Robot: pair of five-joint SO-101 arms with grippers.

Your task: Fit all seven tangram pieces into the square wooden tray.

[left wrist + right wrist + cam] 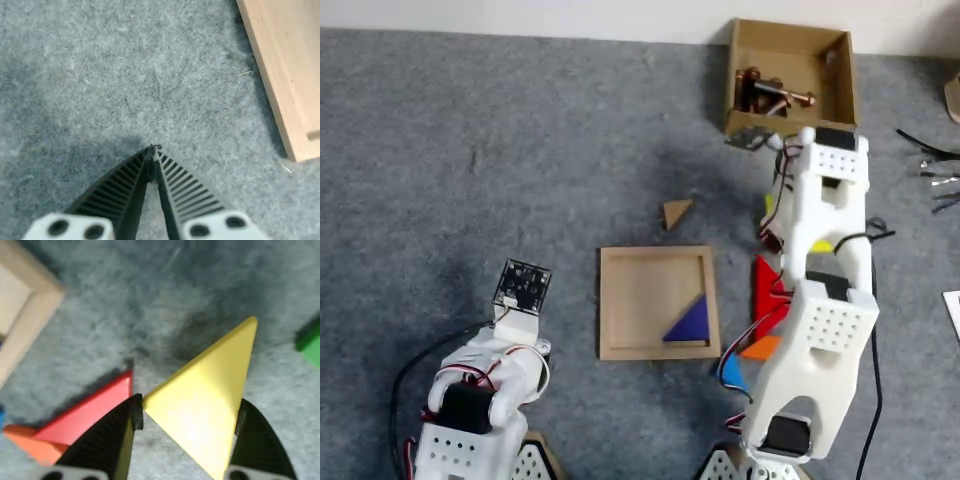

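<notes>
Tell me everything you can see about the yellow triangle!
The yellow triangle is a flat, smooth, plain yellow piece, maybe painted wood. It sits between the jaws of the right gripper, which press on two of its sides. One corner points away from the gripper over the grey carpet. A red piece lies close beside it; I cannot tell if they touch.
</notes>
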